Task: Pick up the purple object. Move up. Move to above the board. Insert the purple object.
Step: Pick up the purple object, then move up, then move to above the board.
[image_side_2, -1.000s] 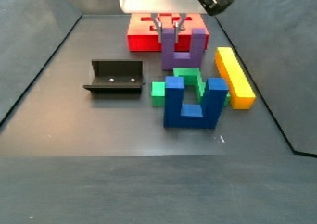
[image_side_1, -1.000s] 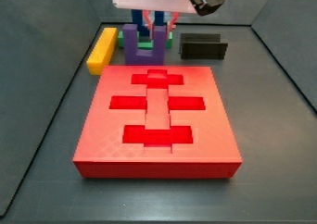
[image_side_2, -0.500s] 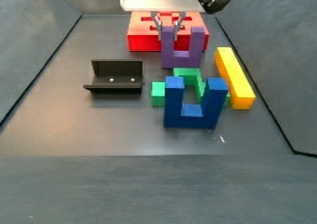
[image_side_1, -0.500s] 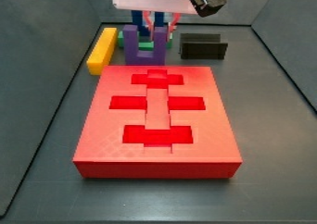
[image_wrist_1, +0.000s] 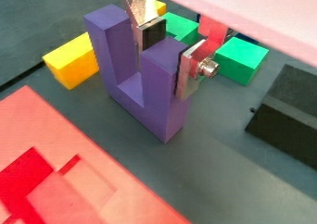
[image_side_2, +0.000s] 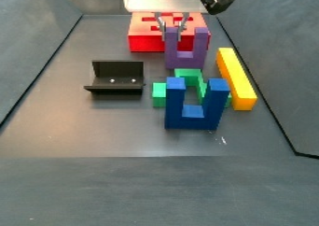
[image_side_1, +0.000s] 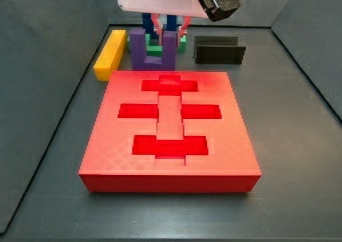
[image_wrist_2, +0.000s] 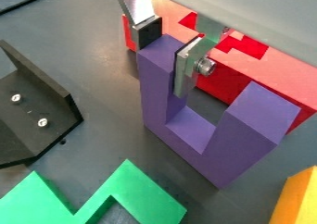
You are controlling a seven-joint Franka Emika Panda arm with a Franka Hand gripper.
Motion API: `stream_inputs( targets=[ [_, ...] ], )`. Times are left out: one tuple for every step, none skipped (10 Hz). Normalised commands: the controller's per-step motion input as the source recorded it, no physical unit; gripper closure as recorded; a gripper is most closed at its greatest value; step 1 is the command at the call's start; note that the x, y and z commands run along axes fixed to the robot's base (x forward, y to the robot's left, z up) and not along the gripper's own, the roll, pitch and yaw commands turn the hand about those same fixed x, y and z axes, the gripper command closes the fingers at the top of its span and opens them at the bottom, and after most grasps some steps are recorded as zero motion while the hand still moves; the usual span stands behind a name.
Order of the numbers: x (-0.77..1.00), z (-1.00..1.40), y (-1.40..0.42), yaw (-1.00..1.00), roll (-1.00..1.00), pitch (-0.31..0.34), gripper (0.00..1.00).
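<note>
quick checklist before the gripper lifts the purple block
1. Gripper astride one prong of the purple object: ok, one silver finger on each side in both wrist views.
2. Jaws closed on the prong: ok, the plates clamp it.
3. Purple object upright on the floor, prongs up: ok in a side view.
4. Room around it for a straight lift: ok, the green block and yellow bar stand apart from it.
5. Board cut-outs free of pieces: ok.
6. Fixture clear of the path to the board: ok, it stands off to one side.
</note>
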Motion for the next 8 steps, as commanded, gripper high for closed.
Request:
stream_inputs(
  targets=[
    [0.00, 0.00, 0.00, 0.00, 0.00, 0.000, 1.00],
    [0.00, 0.00, 0.00, 0.00, 0.00, 0.000, 1.00],
    [0.00, 0.83, 0.00, 0.00, 0.00, 0.000, 1.00],
    [-0.01, 0.79, -0.03, 0.01, 0.00, 0.015, 1.00],
    [-0.04, 0.48, -0.03, 0.02, 0.00, 0.018, 1.00],
    [0.01, 0.20, -0.01, 0.01, 0.00, -0.005, 1.00],
    [0.00, 1.40, 0.00, 0.00, 0.00, 0.000, 1.00],
    [-0.01, 1.40, 0.01, 0.00, 0.00, 0.017, 1.00]
  ],
)
